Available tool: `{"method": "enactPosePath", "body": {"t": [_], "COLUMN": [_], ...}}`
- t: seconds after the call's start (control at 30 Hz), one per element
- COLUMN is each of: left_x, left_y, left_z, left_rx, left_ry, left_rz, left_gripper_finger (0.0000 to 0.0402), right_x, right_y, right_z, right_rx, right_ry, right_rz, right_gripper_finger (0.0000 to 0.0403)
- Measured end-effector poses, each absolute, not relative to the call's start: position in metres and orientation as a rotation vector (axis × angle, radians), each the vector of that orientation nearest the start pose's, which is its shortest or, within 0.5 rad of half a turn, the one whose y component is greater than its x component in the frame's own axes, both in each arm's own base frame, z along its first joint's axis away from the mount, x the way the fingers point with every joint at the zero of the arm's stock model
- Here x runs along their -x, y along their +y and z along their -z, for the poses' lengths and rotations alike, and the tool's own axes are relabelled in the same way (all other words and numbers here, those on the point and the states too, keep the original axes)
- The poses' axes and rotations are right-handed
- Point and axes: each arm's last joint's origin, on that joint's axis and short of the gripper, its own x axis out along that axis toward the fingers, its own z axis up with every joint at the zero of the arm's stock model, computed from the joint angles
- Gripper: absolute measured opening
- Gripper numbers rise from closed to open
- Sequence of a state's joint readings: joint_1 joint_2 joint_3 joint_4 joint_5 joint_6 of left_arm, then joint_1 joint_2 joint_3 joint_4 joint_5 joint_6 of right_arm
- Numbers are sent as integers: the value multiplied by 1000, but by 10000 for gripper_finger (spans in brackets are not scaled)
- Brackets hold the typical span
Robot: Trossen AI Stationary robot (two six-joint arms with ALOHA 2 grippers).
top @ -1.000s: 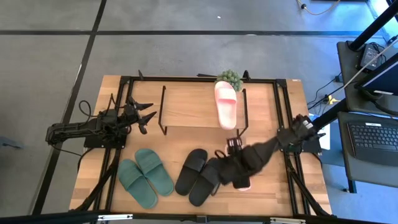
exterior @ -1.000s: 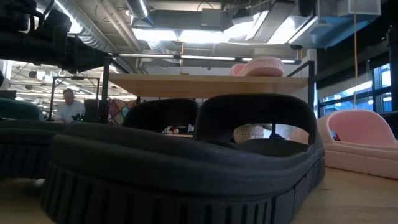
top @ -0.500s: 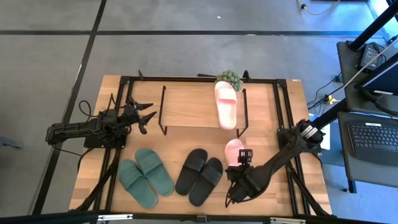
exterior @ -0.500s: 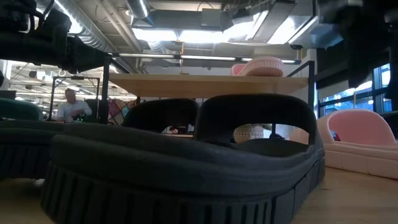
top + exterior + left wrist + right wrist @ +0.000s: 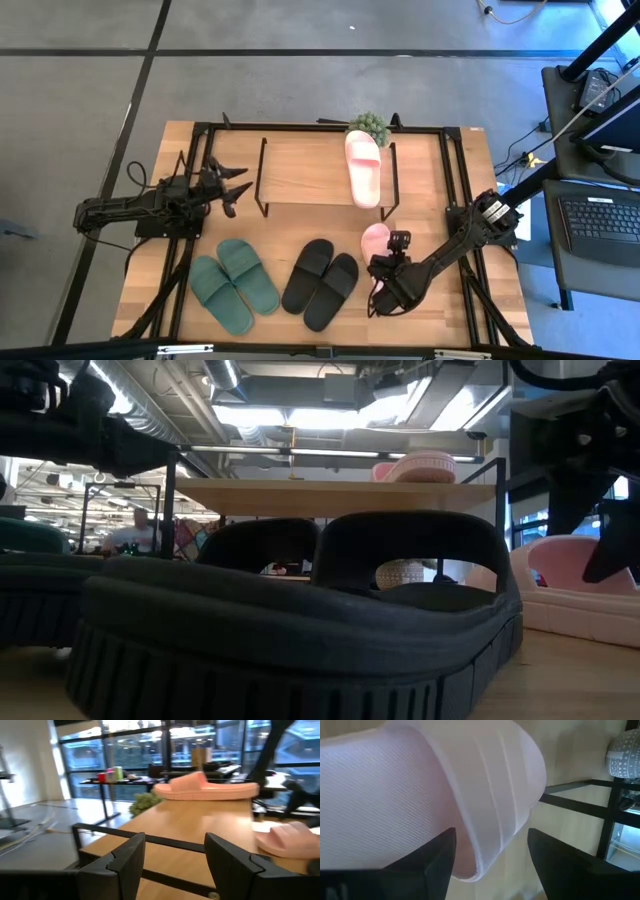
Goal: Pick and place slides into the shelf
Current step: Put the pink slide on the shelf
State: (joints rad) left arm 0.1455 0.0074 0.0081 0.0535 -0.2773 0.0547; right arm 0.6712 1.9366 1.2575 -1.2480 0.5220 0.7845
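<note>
One pale pink slide (image 5: 363, 168) lies flat on the shelf's wooden top board (image 5: 300, 172). The other pink slide (image 5: 376, 238) rests sole down on the table, right of the black pair (image 5: 320, 283) and the green pair (image 5: 235, 285). My right gripper (image 5: 385, 290) hangs open, slanting down over this slide's near half. In the right wrist view its gripper (image 5: 492, 860) has a finger on either side of the slide's wide strap (image 5: 485, 795); I cannot tell whether they touch it. My left gripper (image 5: 235, 190) waits open and level by the shelf's left end.
A small potted plant (image 5: 368, 125) stands behind the shelf's right end. The black frame rails (image 5: 455, 200) run along the table's sides. In the low view a black slide (image 5: 300, 630) fills the foreground, and a person sits in the room far behind.
My right gripper has come down from above the table toward the pink slide beside the black pair, tipping more steeply and rolling at the wrist. It now shows at the right of the low view. Its fingers have stayed open. No slide has moved.
</note>
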Motion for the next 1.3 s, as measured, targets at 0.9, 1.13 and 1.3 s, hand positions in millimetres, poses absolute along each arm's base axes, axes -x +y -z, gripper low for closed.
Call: {"method": "enactPosePath", "body": {"t": [0.9,1.13,1.3], "left_x": [-96,-96,-96], "left_y": [18,18,18], "left_z": [-169,-169,-169], "left_rx": [-62,-62,-62], "left_ry": [-28,-29,-29], "left_rz": [-293,-293,-294], "left_gripper_finger": [198,198,198], "right_x": [-257,-254,-252], "right_y": [185,176,171], "right_z": [-154,-146,-142], "right_rx": [424,422,430], "right_ry": [1394,1399,1408], "right_rz": [469,516,530], "right_gripper_finger": [227,172,139]}}
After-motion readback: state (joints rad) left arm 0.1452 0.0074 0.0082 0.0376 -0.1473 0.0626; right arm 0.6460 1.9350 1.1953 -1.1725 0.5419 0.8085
